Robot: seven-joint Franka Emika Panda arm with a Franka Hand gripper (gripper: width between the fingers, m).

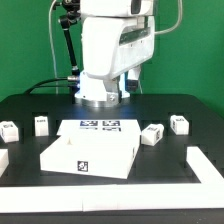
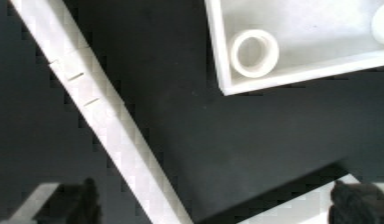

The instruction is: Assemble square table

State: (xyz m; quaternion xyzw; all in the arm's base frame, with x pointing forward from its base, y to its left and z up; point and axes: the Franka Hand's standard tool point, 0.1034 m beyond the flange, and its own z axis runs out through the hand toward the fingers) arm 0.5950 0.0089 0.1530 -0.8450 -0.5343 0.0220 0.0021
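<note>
Green backdrop (image 1: 30, 40) closes off the scene behind a black tabletop (image 1: 160, 190), and the white arm (image 1: 110, 50) rises from the far middle of that surface.

In the exterior view the square table's slab (image 1: 90, 155) lies flat near the front centre, with a black-and-white tag showing on its near edge. Just behind it, flat on the tabletop, lies the marker board (image 1: 100, 126). The four small white legs sit loose and apart from the slab. The leftmost leg (image 1: 10, 128) and the second leg (image 1: 41, 124) are on the exterior view's left. The third leg (image 1: 152, 134) and the fourth leg (image 1: 179, 123) are on the exterior view's right. A long thin white bar (image 1: 205, 170) lies at an angle near the exterior view's right edge, beside the slab but not touching it.

The wrist view shows one corner of the slab (image 2: 313, 40), rimmed, with a round socket (image 2: 256, 52) set in it. A white bar (image 2: 100, 110) runs diagonally across the dark tabletop (image 2: 242, 150), clear of that corner.

In the wrist view the tool (image 2: 210, 205) appears only as two dark, blurred fingertips (image 2: 64, 200) at the picture's edge. They stand wide apart with a white bar and part of a white board showing between them, gripping nothing. In the exterior view the tool can be made out above the marker board.
</note>
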